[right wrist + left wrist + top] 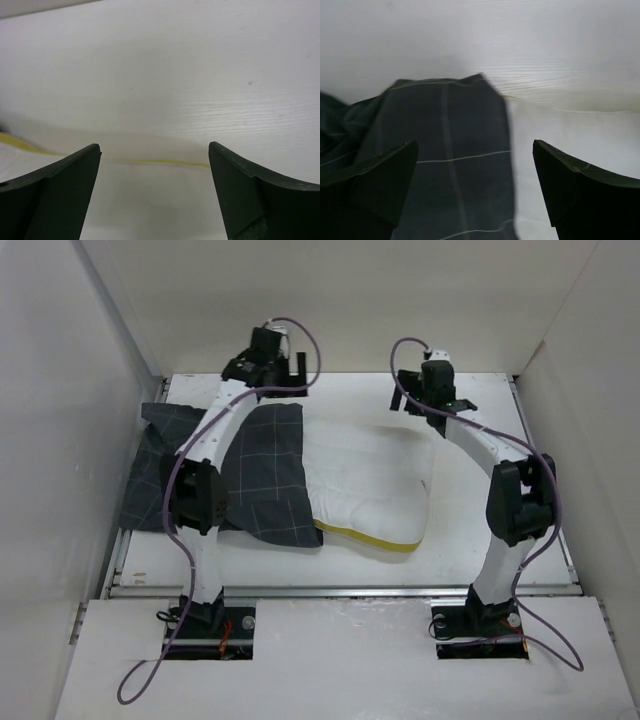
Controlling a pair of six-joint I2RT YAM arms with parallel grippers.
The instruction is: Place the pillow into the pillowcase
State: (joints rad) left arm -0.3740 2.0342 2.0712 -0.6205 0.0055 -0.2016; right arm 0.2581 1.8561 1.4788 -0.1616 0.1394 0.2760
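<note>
The white pillow [372, 478] lies on the tabletop [490, 552]; the dark pillowcase [262, 465] covers its left end, and the right part sticks out; the left tool [475, 155] is spread wide over the pillowcase's edge; the right tool [154, 155] is spread wide over the pillow's yellow edge, holding nothing.
</note>
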